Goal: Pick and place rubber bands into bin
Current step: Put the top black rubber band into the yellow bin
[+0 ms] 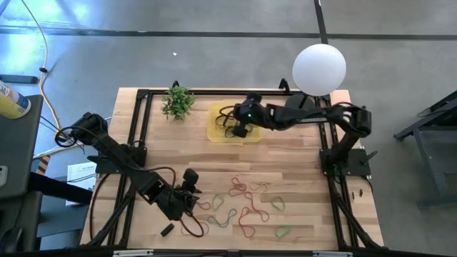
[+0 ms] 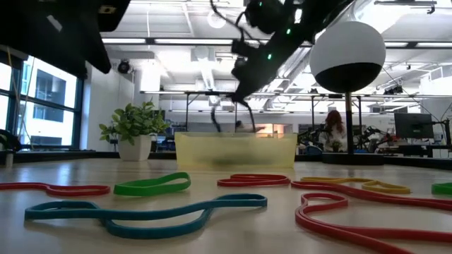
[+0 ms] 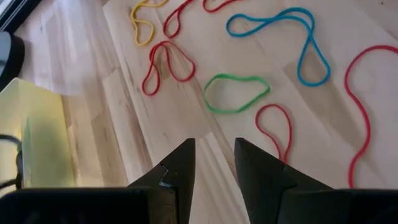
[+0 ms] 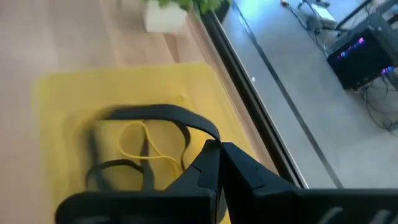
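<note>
The yellow bin (image 1: 216, 133) stands at the table's far middle. My right gripper (image 4: 219, 147) hovers over it, shut on a black rubber band (image 4: 155, 111). A thin yellow band (image 4: 142, 147) lies in the bin (image 4: 62, 93). Several bands in red, green, blue and yellow (image 1: 246, 203) lie flat on the near half of the table. My left gripper (image 1: 196, 204) hangs open at their left edge, nothing between its fingers (image 3: 180, 163); a green band (image 3: 236, 93) lies just ahead of it. My right gripper pinches the black band at one spot of its loop (image 4: 202, 129) between its shut fingertips. The fingers slant down from the table's right side. The band dangles slack below them (image 2: 233, 113), down into the bin (image 2: 212, 152).
A small potted plant (image 1: 178, 101) stands left of the bin. A white globe (image 1: 319, 68) sits above the table's far right corner. A small black block (image 1: 166, 230) lies near the front edge. Black frame rails run along the table's sides.
</note>
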